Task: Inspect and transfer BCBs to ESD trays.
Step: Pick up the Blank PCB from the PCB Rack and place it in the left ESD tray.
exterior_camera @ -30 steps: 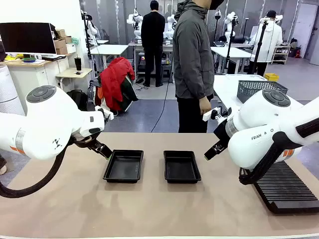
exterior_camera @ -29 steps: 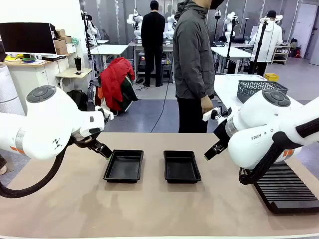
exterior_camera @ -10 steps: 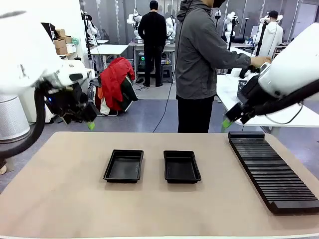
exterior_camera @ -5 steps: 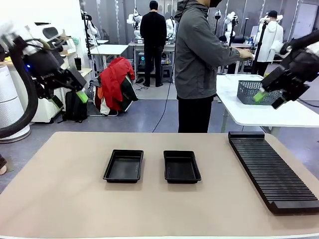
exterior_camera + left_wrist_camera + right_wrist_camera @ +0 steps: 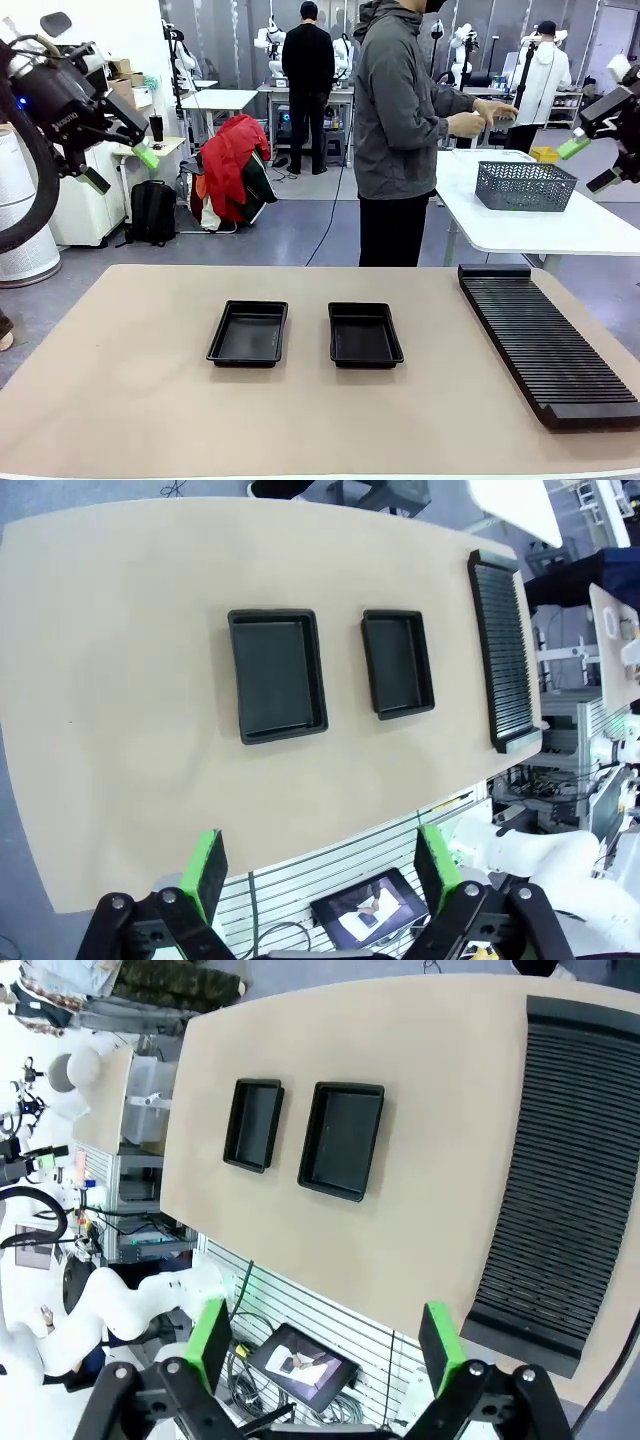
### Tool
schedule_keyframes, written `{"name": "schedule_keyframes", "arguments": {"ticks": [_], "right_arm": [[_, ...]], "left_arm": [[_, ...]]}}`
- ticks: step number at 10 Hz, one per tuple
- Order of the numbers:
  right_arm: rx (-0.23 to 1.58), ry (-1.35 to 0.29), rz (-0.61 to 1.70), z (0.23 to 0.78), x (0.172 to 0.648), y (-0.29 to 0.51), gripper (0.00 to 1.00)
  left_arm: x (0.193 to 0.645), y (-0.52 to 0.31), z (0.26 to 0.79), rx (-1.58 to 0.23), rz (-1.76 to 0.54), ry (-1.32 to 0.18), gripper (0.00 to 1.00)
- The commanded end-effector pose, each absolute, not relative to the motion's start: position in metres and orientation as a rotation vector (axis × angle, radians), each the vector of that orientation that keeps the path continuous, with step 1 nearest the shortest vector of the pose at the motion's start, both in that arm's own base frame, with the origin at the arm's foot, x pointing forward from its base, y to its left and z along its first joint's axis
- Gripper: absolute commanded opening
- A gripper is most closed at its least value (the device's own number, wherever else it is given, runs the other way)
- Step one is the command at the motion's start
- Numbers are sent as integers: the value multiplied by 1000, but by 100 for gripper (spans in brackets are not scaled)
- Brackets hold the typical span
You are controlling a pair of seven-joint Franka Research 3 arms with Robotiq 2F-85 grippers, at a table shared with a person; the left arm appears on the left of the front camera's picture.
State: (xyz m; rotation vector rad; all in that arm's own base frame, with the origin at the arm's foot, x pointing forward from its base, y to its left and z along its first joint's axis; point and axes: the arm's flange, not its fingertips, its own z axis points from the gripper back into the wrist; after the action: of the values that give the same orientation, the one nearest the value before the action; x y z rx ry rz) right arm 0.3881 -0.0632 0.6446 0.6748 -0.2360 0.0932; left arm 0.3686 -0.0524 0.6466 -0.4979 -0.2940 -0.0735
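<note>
- ESD trays (image 5: 365, 335): two shallow black trays, bare inside, set side by side with a gap between them. They sit about midway between the left and right edges of the table (image 5: 130, 400), somewhat nearer its far edge.
- Left gripper (image 5: 122, 168): jaws spread wide with nothing between the green pads, hanging high beyond the table's left edge, well apart from both trays.
- Right gripper (image 5: 590, 164): also spread and empty, high beyond the table's far right corner.
- Ribbed rack (image 5: 545, 345): long, black and slotted, running along the table's right edge from the far right corner toward the near one.
- Person's hands (image 5: 485, 112): the person stands past the far edge, with both hands together above a wire basket (image 5: 525, 185) on a white side table (image 5: 520, 232). What the hands hold is too small to tell.
- BCBs (judgement): thin boards of this kind are likely light, stiff yet apt to flex, and delicate on their faces. They are best pinched by opposite edges and lowered flat inside a tray's rim.
- Trays (judgement): light rigid plastic, likely to slide if nudged. The flared rim is the natural hold.
</note>
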Motion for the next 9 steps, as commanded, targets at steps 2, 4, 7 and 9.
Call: {"name": "schedule_keyframes", "arguments": {"ticks": [2,4,7,9], "right_arm": [[674,-247,47,655,387,-63,100],[658,-253,30,655,386,-63,100],[642,-254,12,652,388,-64,100],[620,-248,5,651,387,-66,100]], "left_arm": [[365,-44,653,-581,-49,-332,100],[365,-44,653,-587,-45,-329,100],[367,-43,651,-596,-20,-334,100],[363,-39,653,-626,-14,-356,100]]}}
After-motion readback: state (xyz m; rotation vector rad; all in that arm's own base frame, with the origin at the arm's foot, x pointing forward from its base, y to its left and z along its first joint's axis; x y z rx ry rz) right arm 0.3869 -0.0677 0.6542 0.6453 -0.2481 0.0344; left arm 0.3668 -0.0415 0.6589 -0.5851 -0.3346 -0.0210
